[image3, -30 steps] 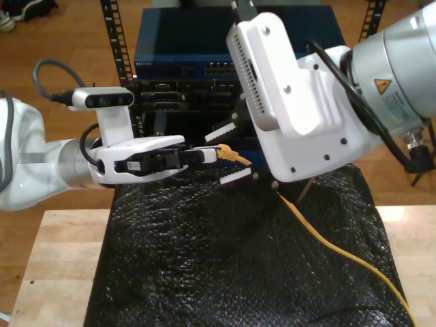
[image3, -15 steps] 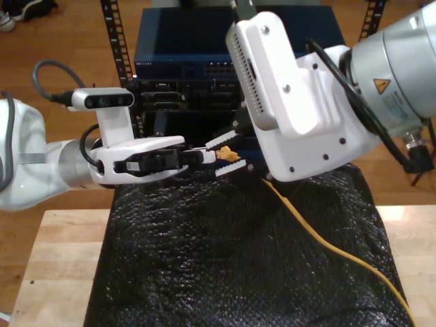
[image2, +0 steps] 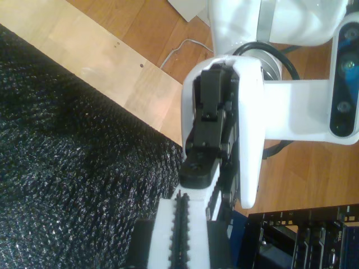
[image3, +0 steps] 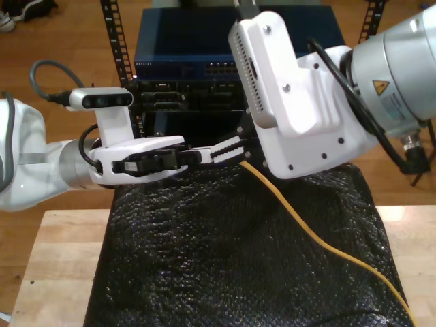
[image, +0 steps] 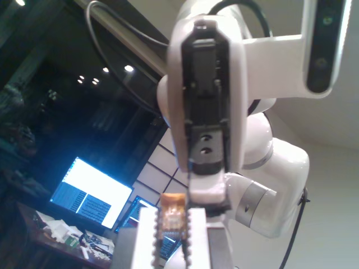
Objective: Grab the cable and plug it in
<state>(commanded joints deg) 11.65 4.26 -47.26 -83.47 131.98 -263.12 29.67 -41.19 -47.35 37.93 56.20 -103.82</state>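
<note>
At the exterior view's left lay a bare strip of the pale wooden bench point(image3: 61, 259), with a black textured mat point(image3: 204, 259) over its middle. Above the mat's far edge, my first gripper point(image3: 197, 155) reached in from that view's left. Its fingers were clamped on the clear plug of the long thin yellow-orange network cable point(image3: 320, 240), which the first wrist view showed as amber between the white pads. Just beside it, my second gripper point(image3: 228, 148) had its toothed fingers pressed together on the cable's end. From there the cable ran across the mat toward the exterior view's lower right. A dark blue rack unit point(image3: 184, 44) stood behind.
</note>
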